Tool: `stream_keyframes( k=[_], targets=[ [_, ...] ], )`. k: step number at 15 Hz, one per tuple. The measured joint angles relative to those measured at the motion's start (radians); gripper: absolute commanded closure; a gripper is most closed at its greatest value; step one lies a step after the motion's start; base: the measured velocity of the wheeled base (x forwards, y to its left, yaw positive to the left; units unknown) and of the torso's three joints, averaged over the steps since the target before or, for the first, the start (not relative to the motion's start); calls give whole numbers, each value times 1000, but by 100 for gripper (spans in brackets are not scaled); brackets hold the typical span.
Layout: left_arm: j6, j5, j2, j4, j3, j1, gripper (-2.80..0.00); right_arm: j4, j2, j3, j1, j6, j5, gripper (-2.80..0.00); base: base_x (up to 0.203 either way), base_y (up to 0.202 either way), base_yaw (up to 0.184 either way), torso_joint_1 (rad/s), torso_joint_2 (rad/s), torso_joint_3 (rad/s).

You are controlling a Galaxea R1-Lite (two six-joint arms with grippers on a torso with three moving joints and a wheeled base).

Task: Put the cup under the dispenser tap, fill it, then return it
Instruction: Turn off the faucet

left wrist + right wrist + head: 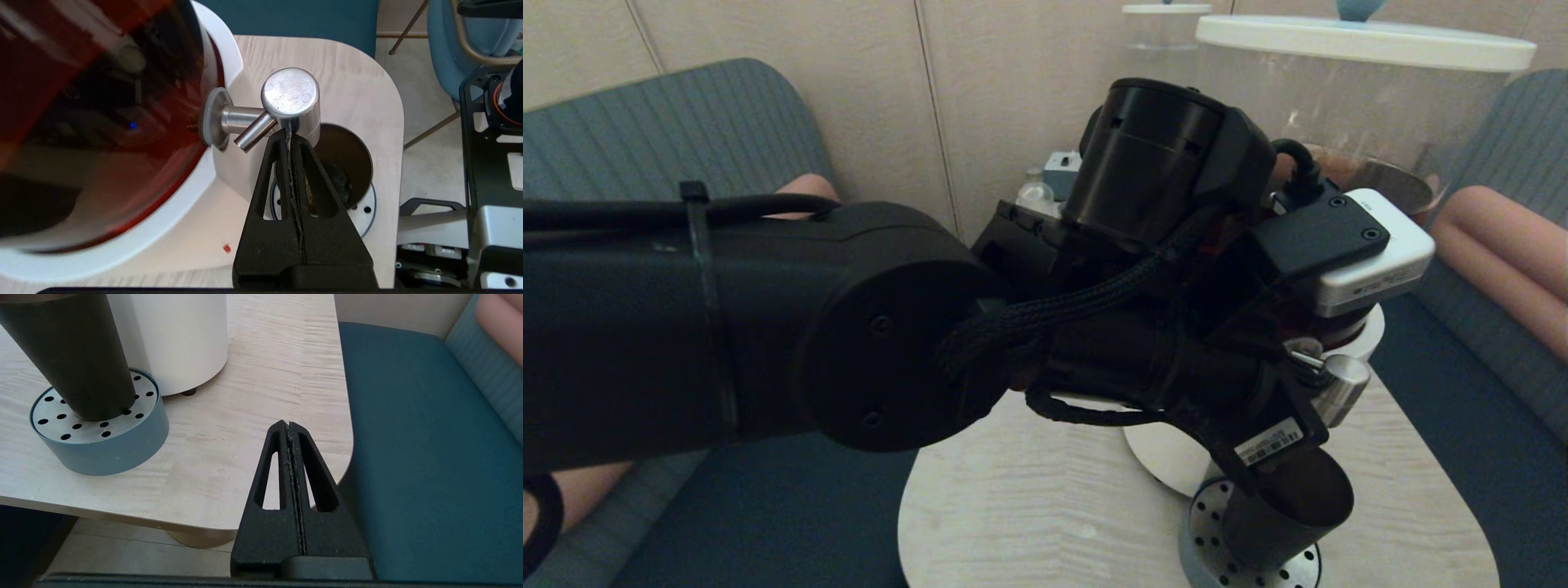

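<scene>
Left wrist view: left gripper (289, 132) fingers closed, empty, touching dispenser tap (291, 102); cup (347, 159) below.

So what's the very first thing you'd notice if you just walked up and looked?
The big black left arm fills the head view, reaching across to the drink dispenser. Its left gripper, fingers shut, is right against the shiny steel dispenser tap on the jar of dark reddish-brown drink. Under the tap, the black cup stands on a round drip tray with holes, while the right gripper stays off by the table's edge.
</scene>
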Motion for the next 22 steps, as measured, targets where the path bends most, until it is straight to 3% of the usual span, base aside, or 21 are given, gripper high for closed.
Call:
stream_keyframes(
  k=[22],
  targets=[
    [-3, 2, 39, -117, -2, 0, 0, 0, 0, 0, 0, 0, -1, 0, 0, 0, 0, 0, 0, 0]
  ],
)
